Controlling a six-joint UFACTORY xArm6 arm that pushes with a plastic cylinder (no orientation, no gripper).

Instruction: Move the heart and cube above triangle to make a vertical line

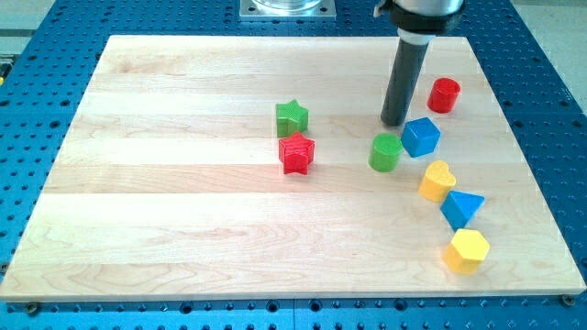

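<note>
Nearest us sits the yellow hexagon (467,250) at the right of the wooden board (183,229), and just beyond it the blue triangle (461,208). Beyond that again, the yellow heart (437,181), close by the triangle, and farther still the blue cube (421,137). My tip (395,123) stands just left of the cube's far edge, beyond the green cylinder (385,152); it's a bare rod, no jaws. Red cylinder (444,95) far right. Mid-board, green star (292,117) with red star (296,153) touching its near side.
</note>
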